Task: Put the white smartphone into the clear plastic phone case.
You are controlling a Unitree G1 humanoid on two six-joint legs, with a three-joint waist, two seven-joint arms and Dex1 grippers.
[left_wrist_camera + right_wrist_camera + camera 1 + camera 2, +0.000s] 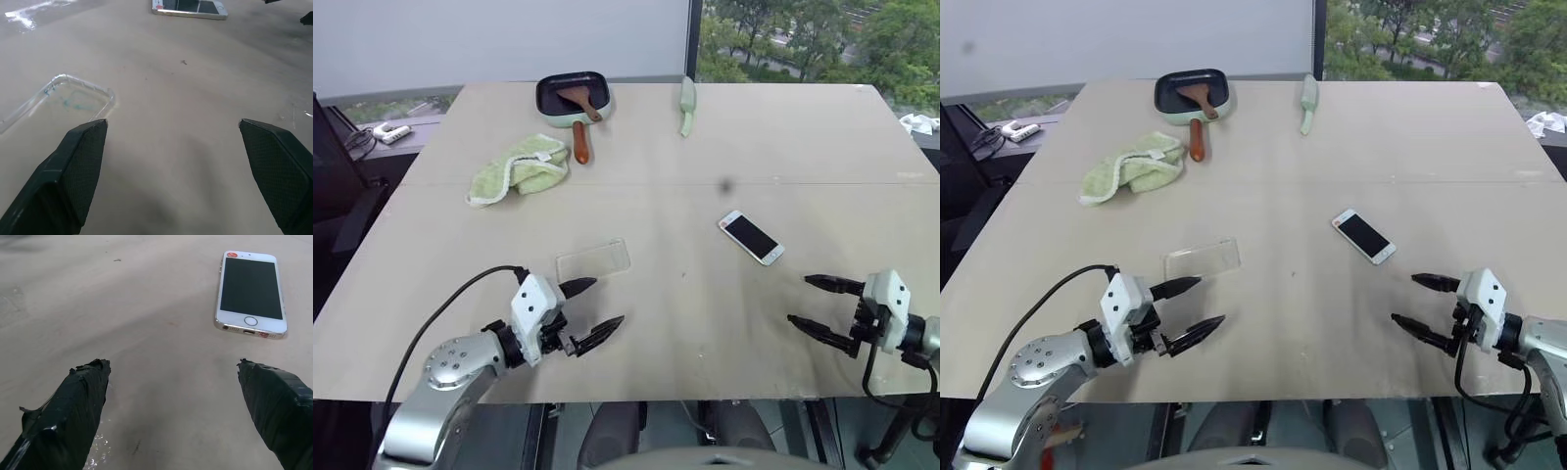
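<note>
Your left gripper [599, 305] left of centre near front edge of table [705, 147], fingers spread wide, holding nothing. Your right gripper [811, 302] near right, fingers also wide apart, empty. Clear plastic phone case [593, 260] flat on table just beyond left gripper, not touching. White smartphone [751, 237] screen up, right of centre, beyond right gripper, well apart from case. Far left: green cloth [517, 168], then black pan [573, 96] with wooden spatula [579, 101]. Pale green handled utensil [686, 105] far centre.
</note>
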